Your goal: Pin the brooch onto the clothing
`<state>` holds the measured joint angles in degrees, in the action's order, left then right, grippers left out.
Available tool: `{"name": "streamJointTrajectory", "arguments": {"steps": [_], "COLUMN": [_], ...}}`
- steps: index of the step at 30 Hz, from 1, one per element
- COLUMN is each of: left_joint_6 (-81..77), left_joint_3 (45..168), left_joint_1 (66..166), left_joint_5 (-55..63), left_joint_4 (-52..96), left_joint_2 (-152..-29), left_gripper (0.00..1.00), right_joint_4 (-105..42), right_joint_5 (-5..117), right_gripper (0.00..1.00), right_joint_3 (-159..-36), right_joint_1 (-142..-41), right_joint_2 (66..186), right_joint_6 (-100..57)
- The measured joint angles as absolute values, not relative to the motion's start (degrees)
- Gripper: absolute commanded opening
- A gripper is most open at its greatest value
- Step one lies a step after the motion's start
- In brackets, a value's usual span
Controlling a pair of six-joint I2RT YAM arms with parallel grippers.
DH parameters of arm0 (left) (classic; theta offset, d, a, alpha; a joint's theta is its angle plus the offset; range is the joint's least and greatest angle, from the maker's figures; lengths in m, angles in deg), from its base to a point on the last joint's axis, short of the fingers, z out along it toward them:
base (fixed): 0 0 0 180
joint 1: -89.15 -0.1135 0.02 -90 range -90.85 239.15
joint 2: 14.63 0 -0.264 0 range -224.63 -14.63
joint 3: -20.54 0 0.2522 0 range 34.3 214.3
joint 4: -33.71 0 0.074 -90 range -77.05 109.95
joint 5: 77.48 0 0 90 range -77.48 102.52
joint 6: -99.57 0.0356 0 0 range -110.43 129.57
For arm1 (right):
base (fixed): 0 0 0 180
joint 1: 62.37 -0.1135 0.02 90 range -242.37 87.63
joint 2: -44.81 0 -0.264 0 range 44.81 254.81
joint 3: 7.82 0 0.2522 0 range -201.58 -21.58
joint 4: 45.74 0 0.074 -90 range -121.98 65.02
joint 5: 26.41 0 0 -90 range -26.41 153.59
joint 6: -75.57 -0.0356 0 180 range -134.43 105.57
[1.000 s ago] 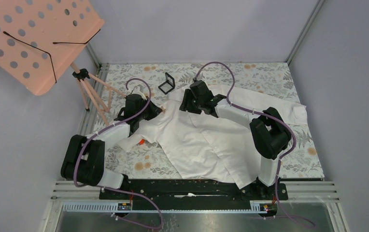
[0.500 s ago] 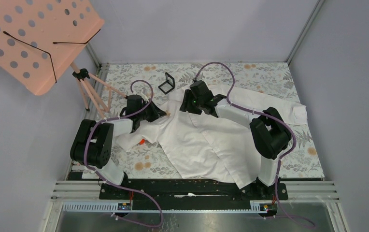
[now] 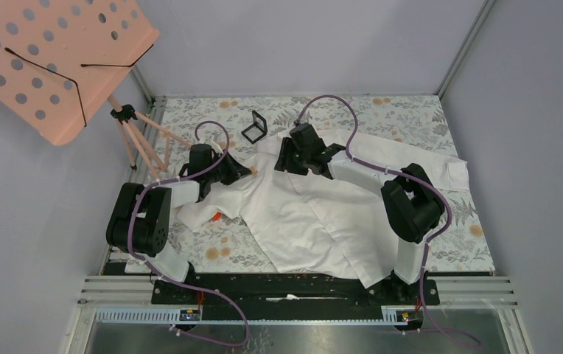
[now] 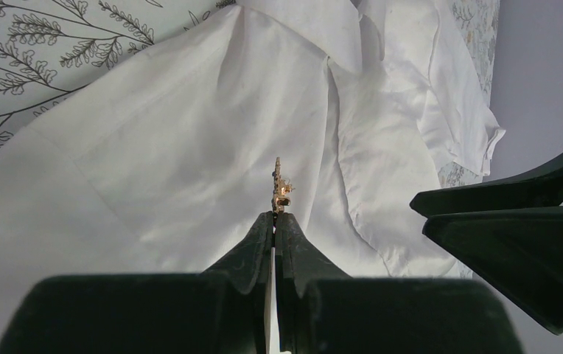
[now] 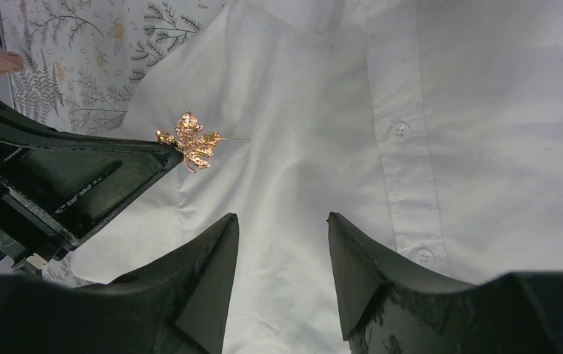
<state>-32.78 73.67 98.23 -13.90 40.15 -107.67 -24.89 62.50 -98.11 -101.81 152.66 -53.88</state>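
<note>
Step in hand: approach, brooch not pinned yet. Left end effector (image 4: 274,219) is clenched on the brooch (image 5: 190,140), holding it over the shirt (image 5: 301,133), left of the button placket, pin tip free. Right end effector (image 5: 282,228) is released, hovering over the shirt front, gripping nothing. Next, my read: right steadies the fabric, left drives the pin through. Tight gap between the two; tabletop (image 3: 411,118) edges well apart.

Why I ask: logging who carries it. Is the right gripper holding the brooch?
No: the left gripper pinches the brooch, while the right gripper's jaws stand open, empty.
</note>
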Motion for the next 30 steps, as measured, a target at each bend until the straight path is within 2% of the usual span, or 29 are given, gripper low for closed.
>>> {"name": "streamJointTrajectory", "arguments": {"steps": [17,30], "left_joint_6": [-33.96,-34.44], "left_joint_3": [71.16,71.16], "left_joint_1": [95.98,95.93], "left_joint_5": [-16.11,-18.84], "left_joint_4": [39.96,39.76], "left_joint_2": [-102.73,-105.0], "left_gripper": [0.0,0.0], "right_joint_4": [-23.73,-23.38], "right_joint_5": [62.42,62.37], "right_gripper": [0.55,0.54], "right_joint_3": [-98.11,-98.22], "right_joint_1": [-101.81,-101.81], "right_joint_2": [152.66,152.66], "right_joint_6": [-53.72,-53.7]}}
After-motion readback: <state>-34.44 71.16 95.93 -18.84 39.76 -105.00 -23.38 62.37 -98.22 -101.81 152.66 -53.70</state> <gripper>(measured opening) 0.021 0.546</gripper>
